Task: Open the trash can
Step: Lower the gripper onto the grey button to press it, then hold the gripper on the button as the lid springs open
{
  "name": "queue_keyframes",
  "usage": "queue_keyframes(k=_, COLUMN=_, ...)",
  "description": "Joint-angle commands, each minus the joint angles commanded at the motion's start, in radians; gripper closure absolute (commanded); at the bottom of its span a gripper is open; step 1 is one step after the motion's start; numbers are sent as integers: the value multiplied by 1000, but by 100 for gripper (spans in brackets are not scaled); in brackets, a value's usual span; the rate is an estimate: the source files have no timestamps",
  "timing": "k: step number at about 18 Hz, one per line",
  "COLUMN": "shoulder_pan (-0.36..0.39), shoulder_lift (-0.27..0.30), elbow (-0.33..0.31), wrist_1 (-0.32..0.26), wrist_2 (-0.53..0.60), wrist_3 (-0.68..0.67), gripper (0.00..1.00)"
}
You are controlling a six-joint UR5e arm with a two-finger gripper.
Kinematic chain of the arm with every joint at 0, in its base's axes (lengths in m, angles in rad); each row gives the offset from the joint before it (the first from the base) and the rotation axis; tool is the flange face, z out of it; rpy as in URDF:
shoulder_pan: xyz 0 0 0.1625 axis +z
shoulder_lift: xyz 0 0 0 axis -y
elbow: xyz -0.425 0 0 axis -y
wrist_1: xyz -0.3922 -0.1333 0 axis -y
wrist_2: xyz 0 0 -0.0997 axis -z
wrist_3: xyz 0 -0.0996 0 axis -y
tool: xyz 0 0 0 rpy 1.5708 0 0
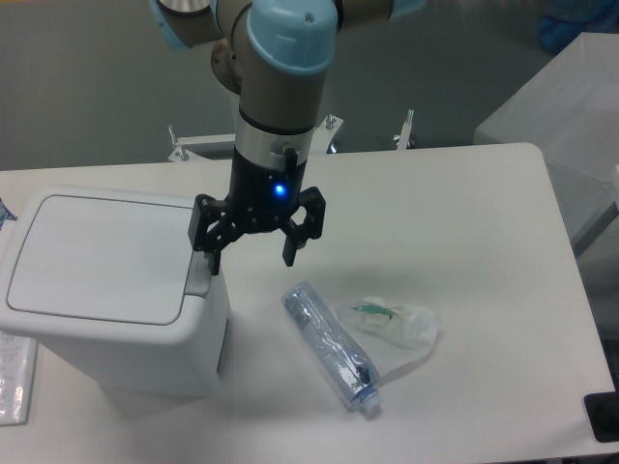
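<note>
The trash can (106,290) sits at the bench's (464,242) left edge, lid down, its grey tab (198,277) facing right. The gripper (253,259) hovers there, jaws spread and empty — one finger seemingly over the tab, to press it. A clear bottle (329,343) lies further right.

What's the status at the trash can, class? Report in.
Gripper open, one finger over the grey tab. Trash can lid shut. Clear bottle lies alongside, not blocking.

Spread claw (251,254) hangs beside the lidded trash can (106,290).
</note>
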Motion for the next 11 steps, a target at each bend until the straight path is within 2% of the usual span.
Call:
queue_keyframes(k=7, shoulder_pan=0, shoulder_lift=0, elbow=0, wrist_1=0, wrist_2=-3, wrist_3=0, gripper=0)
queue_keyframes(k=9, shoulder_pan=0, shoulder_lift=0, elbow=18, wrist_1=2, wrist_2=-3, wrist_3=2, gripper=0)
queue_keyframes(k=11, shoulder_pan=12, shoulder_lift=-3, elbow=82, wrist_1=2, wrist_2=-3, wrist_3=20, gripper=0)
